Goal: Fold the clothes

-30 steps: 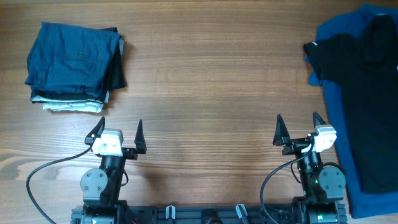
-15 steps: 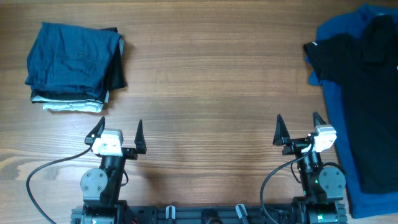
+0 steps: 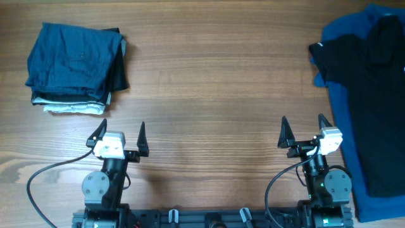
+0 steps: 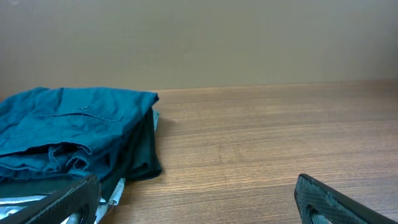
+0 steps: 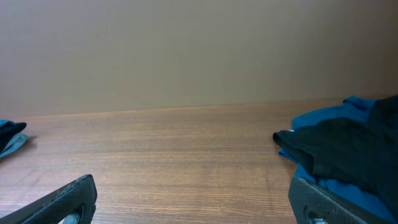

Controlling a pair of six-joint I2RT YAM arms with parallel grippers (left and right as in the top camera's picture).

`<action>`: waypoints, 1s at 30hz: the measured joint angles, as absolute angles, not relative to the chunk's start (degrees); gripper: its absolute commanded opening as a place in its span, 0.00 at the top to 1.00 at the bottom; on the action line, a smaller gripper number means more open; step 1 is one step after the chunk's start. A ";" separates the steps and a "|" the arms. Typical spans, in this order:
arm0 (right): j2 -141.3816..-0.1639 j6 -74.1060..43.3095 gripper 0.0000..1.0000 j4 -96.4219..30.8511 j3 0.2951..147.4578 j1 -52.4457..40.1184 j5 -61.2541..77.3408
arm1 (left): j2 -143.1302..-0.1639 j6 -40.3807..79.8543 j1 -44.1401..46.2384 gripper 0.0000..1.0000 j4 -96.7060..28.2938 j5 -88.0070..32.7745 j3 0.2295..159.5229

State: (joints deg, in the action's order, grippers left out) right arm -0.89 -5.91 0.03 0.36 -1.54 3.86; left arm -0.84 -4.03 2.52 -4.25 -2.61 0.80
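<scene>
An unfolded black shirt lies on top of a bright blue garment at the table's right edge, both partly cut off by the frame. In the right wrist view the black shirt and the blue garment show at far right. My right gripper stands open just left of them, touching nothing, and is also seen from the wrist. My left gripper is open near the front left, empty as well.
A stack of folded clothes, teal on top with dark and white layers under it, sits at the back left and shows in the left wrist view. Bare wooden table lies between the stack and the unfolded garments.
</scene>
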 measured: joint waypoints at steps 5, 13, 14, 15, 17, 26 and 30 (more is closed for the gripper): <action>-0.89 -10.41 0.00 3.60 0.47 -1.54 7.42 | -0.84 -4.03 2.52 0.00 -4.25 -2.61 0.80; -2.11 -12.80 0.00 -9.91 19.03 -1.56 10.07 | -0.84 -4.03 2.52 0.00 -4.25 -2.63 0.80; -2.83 -12.78 0.00 -10.98 21.56 -1.54 10.07 | -0.84 -4.03 2.52 0.00 -4.27 -2.61 0.80; -3.70 -12.71 0.00 -11.84 23.90 -1.54 10.07 | -0.84 -4.03 2.52 0.00 -4.25 -2.61 0.80; -7.22 -12.53 0.00 -14.22 31.11 -1.54 10.07 | -0.84 -4.03 2.52 0.00 -4.25 -2.61 0.80; -36.45 -9.72 0.00 -35.44 61.89 -1.56 9.98 | -0.82 -4.03 2.52 0.00 -4.27 -2.61 0.80; -56.23 -6.26 0.00 -53.21 80.79 -1.54 6.31 | -0.84 -4.03 2.52 0.00 -4.27 -2.61 0.80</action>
